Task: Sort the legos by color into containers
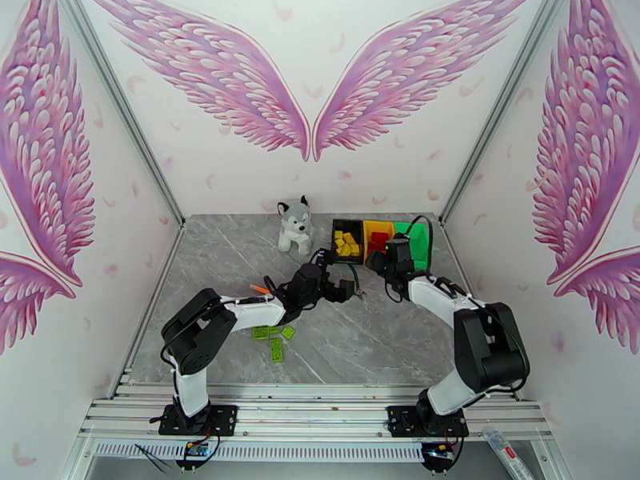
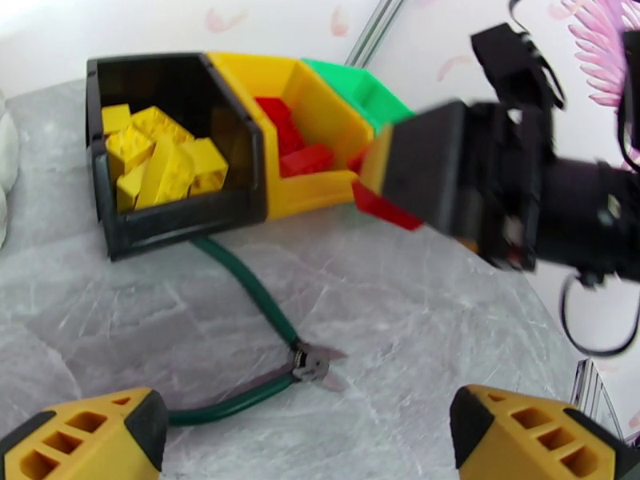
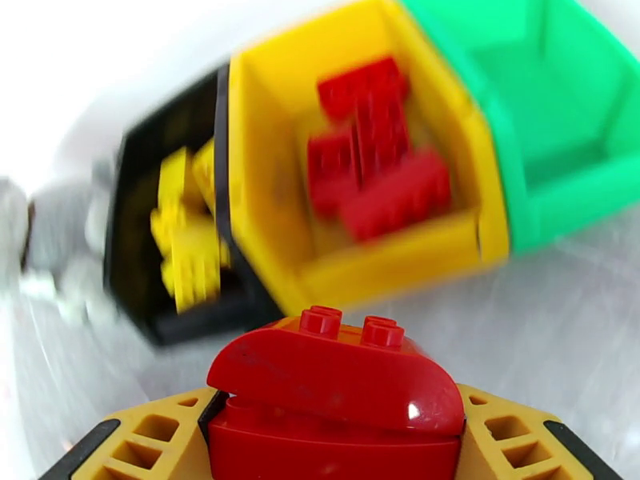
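Note:
The three joined containers stand at the table's back right: a black bin [image 1: 346, 238] holding yellow legos [image 2: 160, 158], a yellow bin [image 3: 264, 154] holding red legos [image 3: 376, 170], and a green bin [image 3: 560, 114]. My right gripper [image 3: 336, 430] is shut on a red lego [image 3: 336, 386] with a rounded top, hovering just in front of the yellow bin [image 2: 320, 114]. From the left wrist view the same red lego [image 2: 384, 208] pokes out below the right gripper [image 1: 376, 264]. My left gripper [image 1: 352, 288] hangs open and holds nothing, a short way in front of the black bin. Four lime green legos [image 1: 274, 342] lie near the left arm.
Green-handled pliers [image 2: 308, 366] lie on the marble table [image 2: 448, 314] below the left gripper, one handle running to the black bin's front. A thin orange stick [image 1: 258, 289] lies beside the left arm. A plush husky [image 1: 294, 226] sits left of the bins.

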